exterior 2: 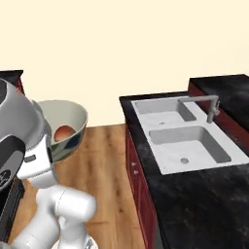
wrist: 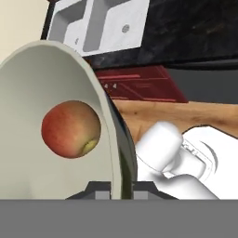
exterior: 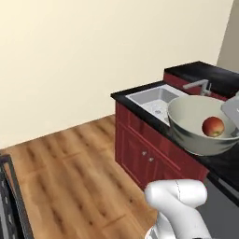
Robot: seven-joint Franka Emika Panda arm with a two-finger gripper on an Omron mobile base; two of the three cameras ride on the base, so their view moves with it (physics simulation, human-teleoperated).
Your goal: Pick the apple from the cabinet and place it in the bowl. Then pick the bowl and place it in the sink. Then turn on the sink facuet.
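- In the left base view the bowl (exterior: 198, 125) covers part of the sink (exterior: 151, 99), and the hand at the right edge is cut off by the frame
- In the right base view the arm's grey body hides the left part of the bowl (exterior 2: 65, 127); most of the apple (exterior 2: 63, 133) shows
- The faucet's (exterior 2: 211, 108) side lever is too small to make out
- The gripper (wrist: 122, 187) is clamped on the bowl's rim, one finger tip on each side of the wall, seen in the hand view
- The bowl hangs in the air, tilted, beside the black counter (exterior 2: 194, 194), over the wood floor (exterior: 70, 177)
- The apple (wrist: 70, 129) rests inside the bowl (wrist: 42, 93) against its inner wall
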